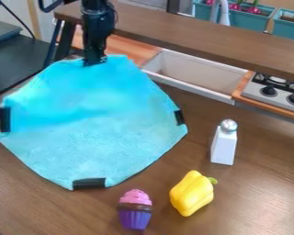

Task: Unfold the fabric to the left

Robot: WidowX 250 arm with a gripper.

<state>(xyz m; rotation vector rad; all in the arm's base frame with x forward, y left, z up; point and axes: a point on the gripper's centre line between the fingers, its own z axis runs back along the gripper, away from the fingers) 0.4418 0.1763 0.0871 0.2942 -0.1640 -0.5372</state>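
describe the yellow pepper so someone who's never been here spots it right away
On the brown wooden table, find the big light-blue cloth. Past its black-marked lower edge, toward the bottom of the view, lies a glossy yellow bell pepper with a green stem, right of the pink-and-purple toy cupcake.

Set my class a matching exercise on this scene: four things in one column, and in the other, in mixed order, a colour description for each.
Column 1
1. Cloth
2. Toy cupcake
3. Toy pepper
4. Shaker

Column 2
A. Yellow, with a green stem
B. Light blue, with black strips at its edges
C. White, with a silvery cap
D. Pink above, purple below, with a brown band between

Right pairs: 1-B, 2-D, 3-A, 4-C
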